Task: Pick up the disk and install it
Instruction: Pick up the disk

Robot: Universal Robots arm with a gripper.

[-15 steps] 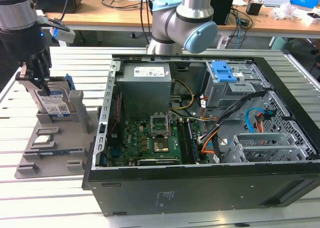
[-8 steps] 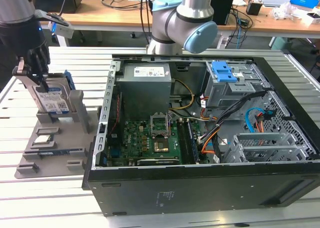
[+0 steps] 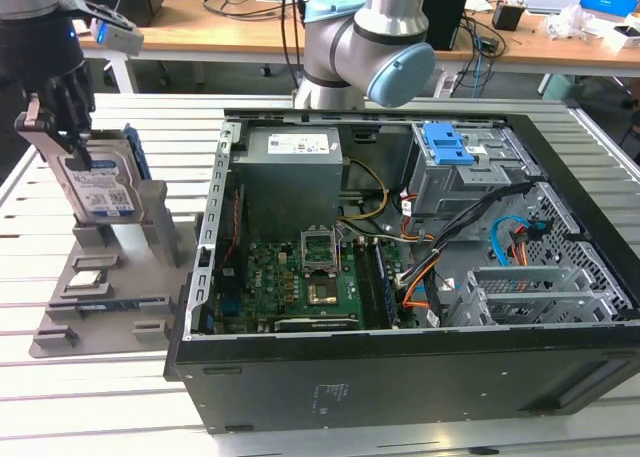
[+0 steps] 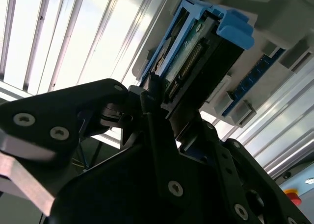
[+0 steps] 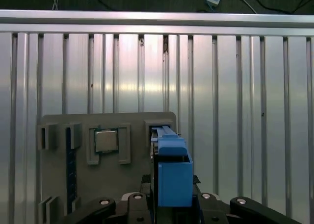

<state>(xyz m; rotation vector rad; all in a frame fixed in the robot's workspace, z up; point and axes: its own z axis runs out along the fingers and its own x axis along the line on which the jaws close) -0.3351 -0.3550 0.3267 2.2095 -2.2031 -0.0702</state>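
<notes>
The arm [image 3: 345,47], upper middle of the exterior view, is silver-grey with light-blue caps [image 3: 400,74] on its joints. The gripper [image 3: 72,142], upper left there, is black; in the second wrist view its links [image 4: 73,106] carry silver screws [image 4: 175,187].

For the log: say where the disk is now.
At the exterior view's left, beside the open computer case, the disk stands upright on the grey fixture, its top edge clamped by the gripper.

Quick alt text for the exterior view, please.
The gripper clasps the top of the disk, which stands upright in a grey holder at the exterior view's left. An open computer case lies at the exterior view's right on the slatted table.
</notes>
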